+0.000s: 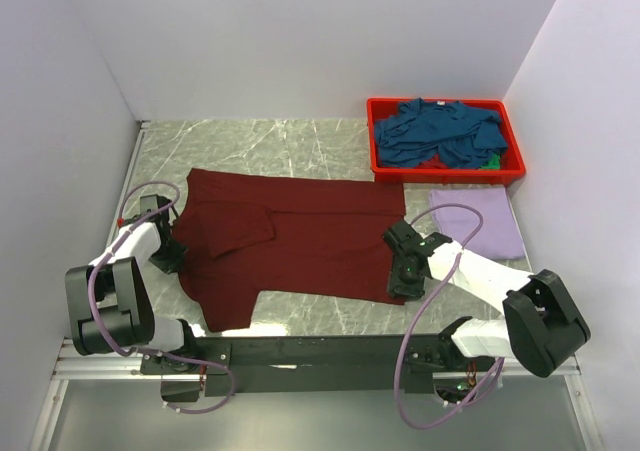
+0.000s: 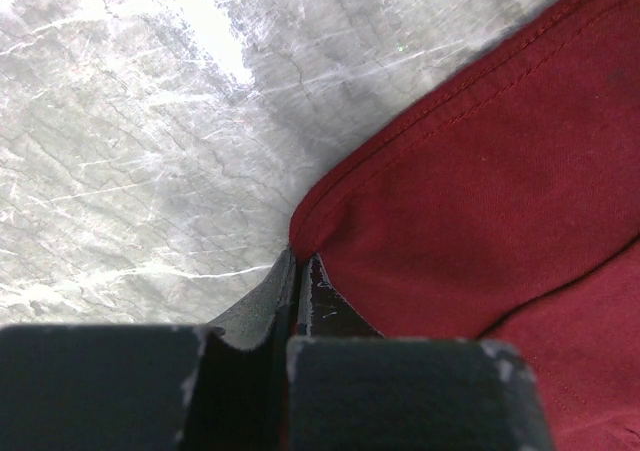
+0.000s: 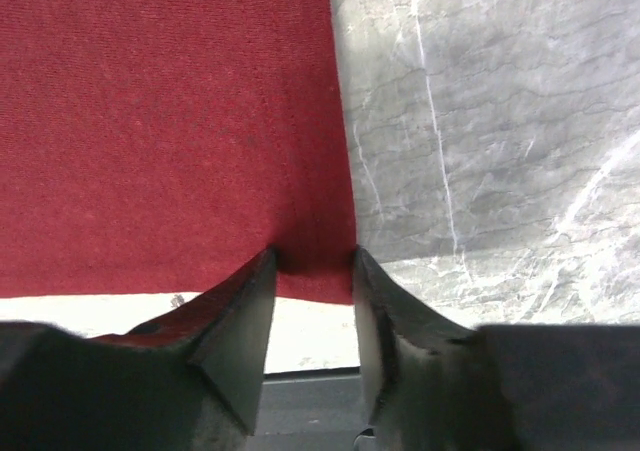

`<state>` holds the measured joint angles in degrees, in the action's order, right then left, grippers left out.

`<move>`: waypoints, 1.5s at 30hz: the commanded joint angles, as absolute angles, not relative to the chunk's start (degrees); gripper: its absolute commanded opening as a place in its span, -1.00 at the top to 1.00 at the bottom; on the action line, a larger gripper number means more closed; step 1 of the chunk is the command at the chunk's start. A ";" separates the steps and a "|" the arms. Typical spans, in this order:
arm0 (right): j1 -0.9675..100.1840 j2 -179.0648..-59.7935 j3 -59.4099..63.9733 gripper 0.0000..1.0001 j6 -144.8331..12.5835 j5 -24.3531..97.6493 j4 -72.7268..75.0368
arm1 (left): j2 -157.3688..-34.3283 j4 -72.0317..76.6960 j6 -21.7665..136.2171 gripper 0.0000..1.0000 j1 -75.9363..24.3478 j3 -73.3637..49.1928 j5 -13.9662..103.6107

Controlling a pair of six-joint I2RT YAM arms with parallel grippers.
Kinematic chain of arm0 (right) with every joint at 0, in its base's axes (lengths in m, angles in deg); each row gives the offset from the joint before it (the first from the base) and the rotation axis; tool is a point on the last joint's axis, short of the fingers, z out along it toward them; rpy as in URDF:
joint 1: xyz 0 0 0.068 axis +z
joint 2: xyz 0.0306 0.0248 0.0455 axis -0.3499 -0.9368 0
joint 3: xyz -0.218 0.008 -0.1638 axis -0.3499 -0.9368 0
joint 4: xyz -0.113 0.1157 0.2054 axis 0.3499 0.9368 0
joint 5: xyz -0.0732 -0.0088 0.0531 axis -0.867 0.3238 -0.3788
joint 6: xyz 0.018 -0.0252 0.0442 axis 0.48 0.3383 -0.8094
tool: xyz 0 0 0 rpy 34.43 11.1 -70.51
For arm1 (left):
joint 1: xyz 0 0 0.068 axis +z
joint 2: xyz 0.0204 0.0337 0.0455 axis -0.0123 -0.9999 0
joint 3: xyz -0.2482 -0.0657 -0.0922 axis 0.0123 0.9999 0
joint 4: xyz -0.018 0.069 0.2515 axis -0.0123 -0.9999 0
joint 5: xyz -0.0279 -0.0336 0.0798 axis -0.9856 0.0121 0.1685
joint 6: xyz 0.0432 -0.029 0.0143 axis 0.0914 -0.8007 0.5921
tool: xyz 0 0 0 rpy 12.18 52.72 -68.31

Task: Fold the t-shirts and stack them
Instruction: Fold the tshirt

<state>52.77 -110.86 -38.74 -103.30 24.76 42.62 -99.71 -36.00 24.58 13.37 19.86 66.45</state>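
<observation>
left gripper (image 2: 299, 271): clenched on the maroon shirt (image 2: 480, 201), pinching its left-end edge | right gripper (image 3: 312, 263): parted, tips astride the near right hem corner, cloth between, not pinched | maroon shirt: flat on table (image 1: 300, 146), long axis left-right, spanning the 2 arms | judgement: each arm nearest its own end; the body lies away from the fingers, toward the far side.

**One high view, two close ones**

The top camera hangs high at the near edge and looks down and forward across the whole marble surface (image 1: 290, 146) from a distance. Each wrist camera rides just behind its own jaws and looks out past their tips from very close. The maroon t-shirt (image 2: 480, 191) has one hem at the tips of the left jaws. Another of its edges lies between the right jaws. All three views share that shirt and the surface.
</observation>
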 commanded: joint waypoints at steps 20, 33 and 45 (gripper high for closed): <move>52.65 -107.43 -31.62 1.00 -98.60 21.71 55.14 | -92.08 -47.93 22.13 0.99 13.54 10.60 69.70; 40.61 -113.93 -17.11 1.00 -86.48 25.31 56.81 | -99.17 -48.38 27.67 0.99 13.19 -0.38 68.03; 38.15 -126.06 -7.18 1.00 -82.69 23.30 54.79 | -113.42 -45.48 29.08 0.99 8.62 -10.84 67.06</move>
